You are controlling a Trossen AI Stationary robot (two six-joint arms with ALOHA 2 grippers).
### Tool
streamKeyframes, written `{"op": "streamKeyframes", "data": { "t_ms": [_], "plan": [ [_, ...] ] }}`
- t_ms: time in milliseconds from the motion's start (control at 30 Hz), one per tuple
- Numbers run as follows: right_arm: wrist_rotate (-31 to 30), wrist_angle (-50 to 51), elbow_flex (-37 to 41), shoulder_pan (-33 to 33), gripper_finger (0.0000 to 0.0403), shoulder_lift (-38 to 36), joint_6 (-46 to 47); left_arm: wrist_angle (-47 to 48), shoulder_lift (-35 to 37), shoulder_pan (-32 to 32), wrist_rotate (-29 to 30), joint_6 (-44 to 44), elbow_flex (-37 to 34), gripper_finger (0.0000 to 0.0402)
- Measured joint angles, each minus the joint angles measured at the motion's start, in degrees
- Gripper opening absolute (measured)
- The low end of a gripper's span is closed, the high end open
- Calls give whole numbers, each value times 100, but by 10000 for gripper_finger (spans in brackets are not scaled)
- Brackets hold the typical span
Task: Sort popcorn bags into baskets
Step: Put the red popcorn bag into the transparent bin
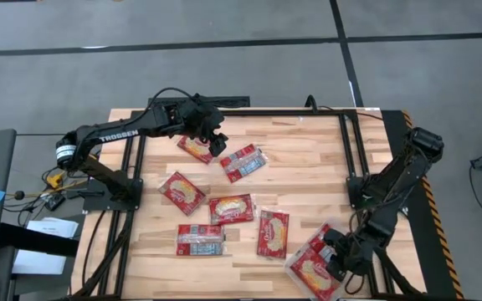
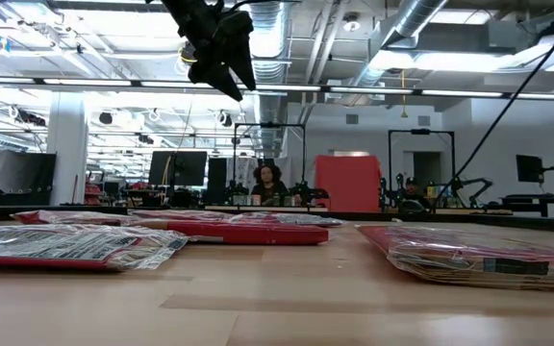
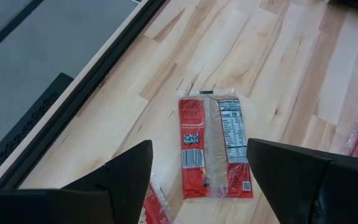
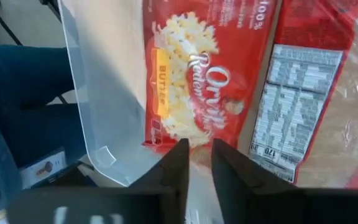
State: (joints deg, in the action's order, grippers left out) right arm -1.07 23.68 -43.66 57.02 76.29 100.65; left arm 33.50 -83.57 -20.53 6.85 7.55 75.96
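Observation:
Several red popcorn bags lie flat on the wooden table (image 1: 308, 180), among them one at the far left (image 1: 195, 149) and one beside it (image 1: 243, 163). My left gripper (image 1: 216, 140) hangs open and empty high above them (image 2: 224, 58). Its wrist view looks down on a bag lying label side up (image 3: 215, 146). The clear tray (image 1: 295, 266) stands at the near right corner with bags in it (image 1: 315, 272). My right gripper (image 1: 340, 259) is down in the tray, its fingers nearly together at the end of a picture-side-up bag (image 4: 197, 87). My right gripper has its two fingers (image 4: 178, 165) at the near end of the popcorn bag (image 4: 194, 148), a narrow gap between them, coming from above. The bag lies flat in the tray. The fingers hide the contact itself, so I cannot tell how much of the end they have.
A second bag, label side up (image 4: 303, 99), lies in the tray beside the first. The tray's clear wall (image 4: 86, 124) stands close to my right fingers. Black frame rails (image 1: 346, 150) run along the table's far, left and right sides. A person sits far behind the table (image 2: 267, 183).

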Motion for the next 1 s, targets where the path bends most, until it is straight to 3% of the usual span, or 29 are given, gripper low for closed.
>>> {"op": "streamKeyframes", "data": {
  "t_ms": [133, 233, 300, 433, 500, 700, 900, 1000],
  "plan": [
    [285, -33, 0, -147, 144, 0, -143, -1, 0, 0, -93, 3, 0, 251],
    [360, -160, 0, -293, 180, -129, -205, -15, 0, 0, -583, -51, 0, 251],
    [346, -275, -6, -487, 200, -327, -324, -192, 2, 0, -1170, -186, -33, 251],
    [144, -156, -9, -996, 221, -786, -648, -1440, 10, 18, -2726, 61, -634, 251],
    [-46, -12, -9, -1288, 223, -980, -853, -2123, 9, 76, -3058, 286, -1058, 251],
    [-524, 161, -9, -2226, 207, -1299, -1929, -3136, 0, 462, -3016, 414, -2104, 240],
    [95, 195, -134, -3355, 167, -878, -3243, -3180, 0, 988, -2721, 51, -2428, 185],
    [125, 290, -454, -3693, 124, -318, -3745, -2993, 0, 1092, -2702, 65, -2450, 157]
  ]
}}
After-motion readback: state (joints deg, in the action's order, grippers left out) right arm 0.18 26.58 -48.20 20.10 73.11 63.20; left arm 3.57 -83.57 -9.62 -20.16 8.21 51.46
